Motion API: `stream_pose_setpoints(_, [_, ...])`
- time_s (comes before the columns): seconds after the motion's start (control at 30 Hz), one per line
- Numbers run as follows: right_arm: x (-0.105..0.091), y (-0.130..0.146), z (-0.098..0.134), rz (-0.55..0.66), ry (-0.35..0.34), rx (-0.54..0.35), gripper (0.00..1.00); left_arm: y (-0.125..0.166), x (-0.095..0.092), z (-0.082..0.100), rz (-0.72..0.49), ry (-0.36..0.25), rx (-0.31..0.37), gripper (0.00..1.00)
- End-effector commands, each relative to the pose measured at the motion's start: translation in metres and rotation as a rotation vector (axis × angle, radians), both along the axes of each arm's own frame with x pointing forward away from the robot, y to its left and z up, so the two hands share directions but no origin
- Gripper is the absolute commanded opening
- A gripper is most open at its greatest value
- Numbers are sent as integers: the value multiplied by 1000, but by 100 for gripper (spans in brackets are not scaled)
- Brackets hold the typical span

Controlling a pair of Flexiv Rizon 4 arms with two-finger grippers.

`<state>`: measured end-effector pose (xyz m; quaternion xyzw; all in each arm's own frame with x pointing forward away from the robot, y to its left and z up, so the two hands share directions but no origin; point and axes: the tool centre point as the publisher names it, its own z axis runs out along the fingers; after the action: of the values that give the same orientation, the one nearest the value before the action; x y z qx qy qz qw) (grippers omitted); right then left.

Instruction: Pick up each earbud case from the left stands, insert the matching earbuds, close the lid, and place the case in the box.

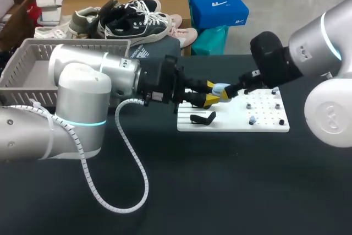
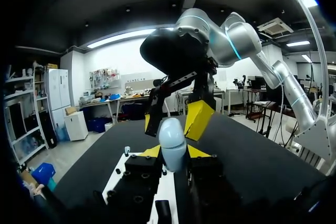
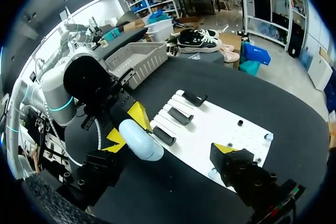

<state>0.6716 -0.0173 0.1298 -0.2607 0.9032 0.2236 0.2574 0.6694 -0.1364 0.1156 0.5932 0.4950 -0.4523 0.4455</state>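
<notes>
A pale blue earbud case [image 1: 221, 88] hangs over the left end of the white stand board [image 1: 231, 126]. My left gripper [image 1: 212, 93] is shut on it, and in the left wrist view the case [image 2: 172, 141] stands upright between its yellow tips. My right gripper [image 1: 227, 93] meets it from the opposite side, wide open, its fingers straddling the case's far end. In the right wrist view the case [image 3: 140, 140] lies close to one of its own fingers, and whether they touch I cannot tell. Small earbuds [image 1: 252, 119] sit on pegs at the board's right.
Black stands [image 1: 202, 118] lie on the board's left part, under the grippers. A grey slatted basket [image 1: 33, 70] stands at the table's back left, behind my left arm. A white cable [image 1: 132, 158] loops over the dark tabletop in front.
</notes>
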Motion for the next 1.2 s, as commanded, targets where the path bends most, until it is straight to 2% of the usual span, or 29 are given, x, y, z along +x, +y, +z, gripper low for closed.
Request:
stream_pose_setpoints(0.03, [-3,1,6,-9,-1,-4,100,-1,1,-1,-3,-1,-2,0])
stream_pose_setpoints(0.4, [10,-5,29,-22,-49,-12,100,-1,1,-1,-3,-1,-2,0])
stream_pose_setpoints(0.5, [7,-4,34,-14,-56,1,100,-1,1,-1,-3,-1,-2,0])
stream_pose_setpoints(0.83, [-20,-2,23,6,-20,7,100,-1,1,-1,-3,-1,-2,0])
stream_pose_setpoints(1.2, [-10,-4,3,-7,7,-29,100,-1,1,-1,-3,-1,-2,0])
